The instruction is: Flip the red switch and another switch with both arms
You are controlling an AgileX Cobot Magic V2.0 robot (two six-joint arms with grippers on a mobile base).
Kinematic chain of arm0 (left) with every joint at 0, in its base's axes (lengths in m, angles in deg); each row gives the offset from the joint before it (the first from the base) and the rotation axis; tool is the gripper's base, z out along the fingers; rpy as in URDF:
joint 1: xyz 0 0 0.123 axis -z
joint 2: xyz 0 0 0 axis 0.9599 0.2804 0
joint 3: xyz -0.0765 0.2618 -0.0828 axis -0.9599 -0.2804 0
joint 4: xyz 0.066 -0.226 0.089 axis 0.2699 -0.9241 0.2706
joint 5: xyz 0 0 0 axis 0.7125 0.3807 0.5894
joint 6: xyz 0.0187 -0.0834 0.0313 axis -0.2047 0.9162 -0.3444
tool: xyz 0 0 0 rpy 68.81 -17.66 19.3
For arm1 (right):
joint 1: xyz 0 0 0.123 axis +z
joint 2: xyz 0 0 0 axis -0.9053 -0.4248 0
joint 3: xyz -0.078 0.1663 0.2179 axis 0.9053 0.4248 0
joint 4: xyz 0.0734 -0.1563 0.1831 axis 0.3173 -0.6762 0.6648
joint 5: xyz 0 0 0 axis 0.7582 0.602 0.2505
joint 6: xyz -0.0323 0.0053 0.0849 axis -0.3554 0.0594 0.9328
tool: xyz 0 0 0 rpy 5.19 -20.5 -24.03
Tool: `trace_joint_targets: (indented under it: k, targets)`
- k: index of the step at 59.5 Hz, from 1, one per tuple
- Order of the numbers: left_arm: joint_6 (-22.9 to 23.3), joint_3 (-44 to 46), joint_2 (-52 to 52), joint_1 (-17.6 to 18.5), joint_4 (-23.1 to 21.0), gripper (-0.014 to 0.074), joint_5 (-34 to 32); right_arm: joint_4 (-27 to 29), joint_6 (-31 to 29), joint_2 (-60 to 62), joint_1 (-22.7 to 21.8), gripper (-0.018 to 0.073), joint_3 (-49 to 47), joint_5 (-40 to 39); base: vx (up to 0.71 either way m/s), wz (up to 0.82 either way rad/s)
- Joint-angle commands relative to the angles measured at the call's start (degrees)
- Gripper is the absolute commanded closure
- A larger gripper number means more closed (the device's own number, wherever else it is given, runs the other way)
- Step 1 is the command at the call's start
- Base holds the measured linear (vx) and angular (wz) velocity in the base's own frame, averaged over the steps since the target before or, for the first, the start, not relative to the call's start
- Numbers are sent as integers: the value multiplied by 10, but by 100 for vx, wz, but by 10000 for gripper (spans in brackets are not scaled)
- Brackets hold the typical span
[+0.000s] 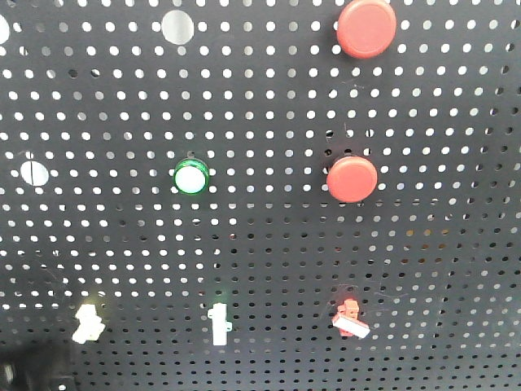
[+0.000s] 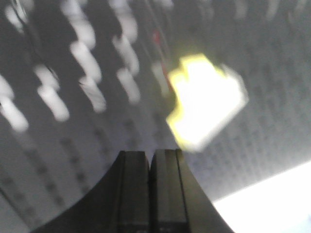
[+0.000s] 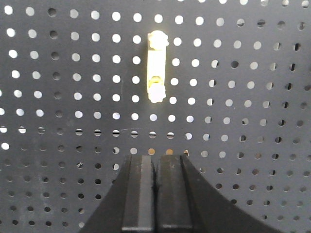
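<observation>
Red switch [image 1: 350, 318] lies apart from both hands [image 2: 150, 162] [image 3: 155, 165].

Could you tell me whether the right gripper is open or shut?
Shut: the right gripper has its fingers pressed together, nothing between them.

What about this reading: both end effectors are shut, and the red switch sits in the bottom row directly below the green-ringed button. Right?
Not quite. The exterior front-facing view shows the red switch below the lower red push button; the middle white switch is what sits below the green-ringed button. The left end effector and right end effector are indeed shut.
</observation>
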Motion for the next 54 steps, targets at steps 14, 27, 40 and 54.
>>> trace_joint_targets:
  k: [14, 27, 40, 54]
  targets:
    - [5, 17, -112, 1, -4, 594, -31, -8, 0, -9, 2, 566, -20, -58, 0, 0]
    - [5, 15, -161, 1, -4, 594, -31, -13, 11, -36, 109, 566, -20, -75, 0, 0]
    - [5, 15, -165, 1, -4, 594, -27, -16, -6, -127, 242, 566, -23, -131, 0, 0]
    - [5, 15, -165, 1, -4, 594, -27, -17, -8, -246, 307, 566, -82, -159, 0, 0]
